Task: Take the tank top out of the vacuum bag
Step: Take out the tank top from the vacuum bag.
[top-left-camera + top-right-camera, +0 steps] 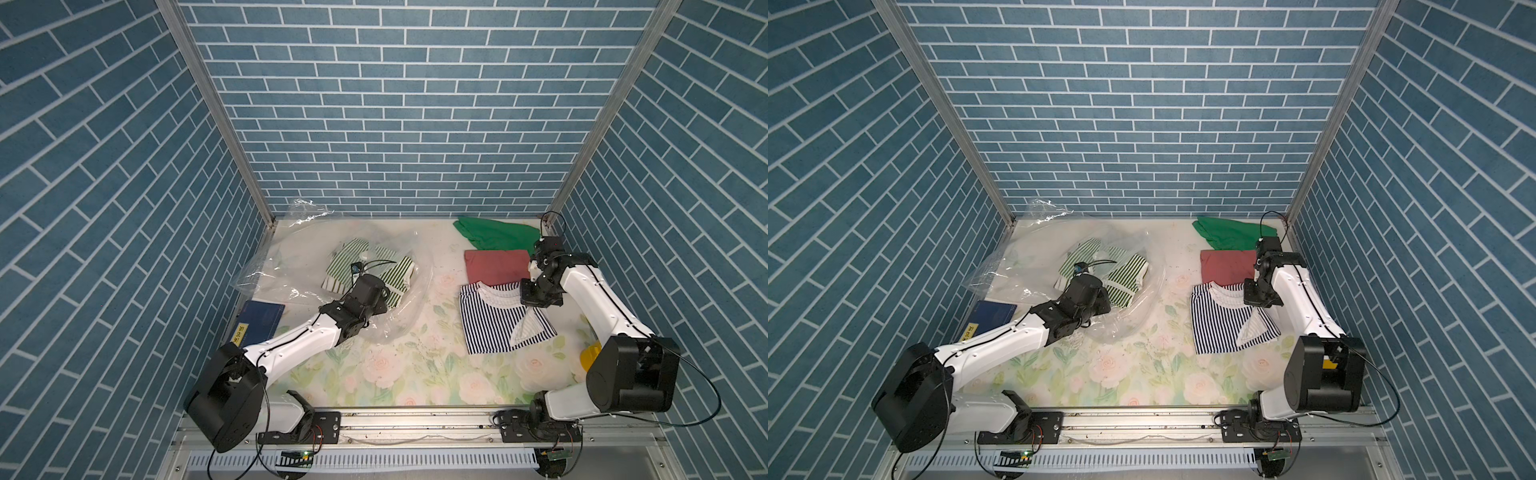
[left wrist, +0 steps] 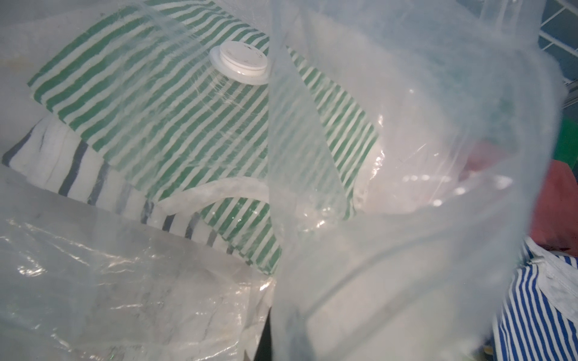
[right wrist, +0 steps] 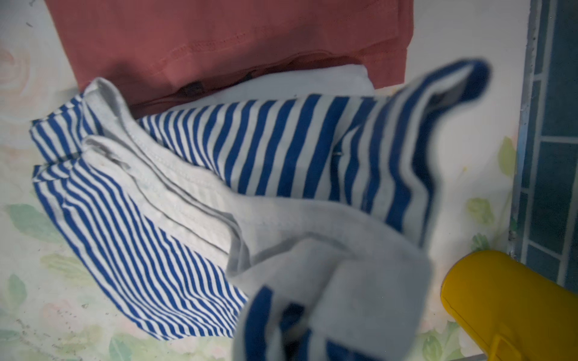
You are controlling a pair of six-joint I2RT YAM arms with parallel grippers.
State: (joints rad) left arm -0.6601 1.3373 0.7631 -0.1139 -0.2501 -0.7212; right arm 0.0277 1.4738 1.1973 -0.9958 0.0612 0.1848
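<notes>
Clear crinkly plastic: the vacuum bag (image 1: 282, 257) lies on the flowered bench (image 1: 395, 374), toward the back on the L arm's side, w/ its round white valve (image 2: 239, 62) facing up. Inside the bag, right under the valve, sits a folded green-striped top (image 2: 162, 118); a grey-striped piece (image 2: 78, 175) pokes out from beneath it. L claw (image 1: 384, 301) is at the bag's near edge, jaws closed tight. Film runs up to it in the wrist view, so it looks pinched on the plastic. R claw (image 1: 530, 300) is well apart from the bag, closed on a fold of a blue-striped top (image 1: 486, 332). That top is fully outside the bag, mostly flat on the bench, w/ one part raised to the claw. A red folded shirt (image 1: 496, 266) lies just beside the top, and a green cloth (image 1: 490, 232) behind it. A dark blue card (image 1: 262, 318) is just beside the bag's near corner. A yellow thing (image 3: 506, 300) lies far from the bag.
</notes>
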